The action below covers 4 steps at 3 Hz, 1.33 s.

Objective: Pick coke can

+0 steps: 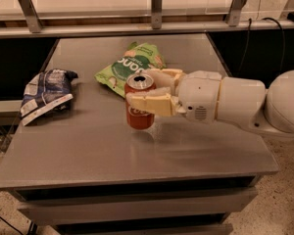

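One smooth claw (pixel 140 86) opens around cylindrical coke can (pixel 139 119).

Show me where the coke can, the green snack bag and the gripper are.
coke can (pixel 139 117): camera view, lower red body.
green snack bag (pixel 132 65): camera view, printed front.
gripper (pixel 140 88): camera view, between fingers opening around the can.

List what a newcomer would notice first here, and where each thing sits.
First, the white arm reaching in from the right, its gripper opening around the upright red coke can near the middle of the grey table. Then the green bag lying just behind the can, and the crumpled blue-and-white bag at the table's left edge.
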Available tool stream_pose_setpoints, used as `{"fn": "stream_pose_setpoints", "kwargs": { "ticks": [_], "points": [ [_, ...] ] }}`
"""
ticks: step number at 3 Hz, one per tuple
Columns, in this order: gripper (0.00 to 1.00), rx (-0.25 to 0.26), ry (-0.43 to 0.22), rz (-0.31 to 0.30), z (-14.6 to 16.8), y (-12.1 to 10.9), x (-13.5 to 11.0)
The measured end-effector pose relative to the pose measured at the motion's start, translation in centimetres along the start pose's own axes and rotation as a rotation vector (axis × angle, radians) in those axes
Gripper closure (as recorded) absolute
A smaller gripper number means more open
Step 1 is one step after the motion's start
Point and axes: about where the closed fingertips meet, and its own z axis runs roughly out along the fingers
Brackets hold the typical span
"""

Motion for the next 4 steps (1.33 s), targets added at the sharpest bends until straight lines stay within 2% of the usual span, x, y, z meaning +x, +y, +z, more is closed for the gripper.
{"fn": "stream_pose_setpoints", "kwargs": {
  "ticks": [2, 3, 4],
  "points": [
    [0.12, 0.041, -0.005, 0.008, -0.5, -0.8, -2.6],
    [0.00, 0.056, 0.001, 0.002, -0.6, -1.1, -3.1],
    [0.00, 0.070, -0.011, -0.010, -0.8, -1.0, -3.3]
  ]
}}
